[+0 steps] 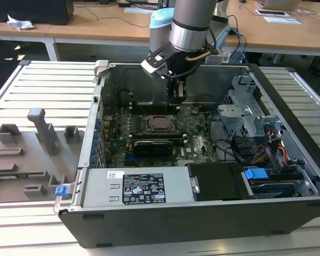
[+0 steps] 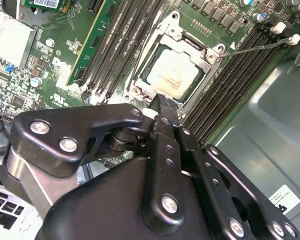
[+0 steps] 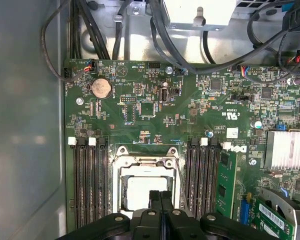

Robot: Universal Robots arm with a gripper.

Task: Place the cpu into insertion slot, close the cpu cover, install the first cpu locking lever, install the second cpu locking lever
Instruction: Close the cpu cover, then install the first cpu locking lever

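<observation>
The pincer [image 3: 160, 197], fingers pressed together on nothing, hides one edge of the cpu [image 2: 172, 75]. The cpu lies in the insertion slot [image 1: 148, 124] mid-motherboard [image 3: 155, 115], with the cpu cover [image 2: 210, 56] flat around it. A thin lever [image 2: 255, 47] juts out over the memory slots [image 3: 90, 185].

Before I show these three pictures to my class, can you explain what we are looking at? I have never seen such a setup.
This is one robot arm reaching into an open computer case. The exterior view comes from a camera off the arm. Both wrist views come from cameras riding on the arm, looking past its gripper at the green motherboard. The cpu sits in the window of the silver cpu cover. The gripper is shut, holds nothing, and is close to that cover's edge. Grey fixtures lie on the slatted table beside the case.
</observation>
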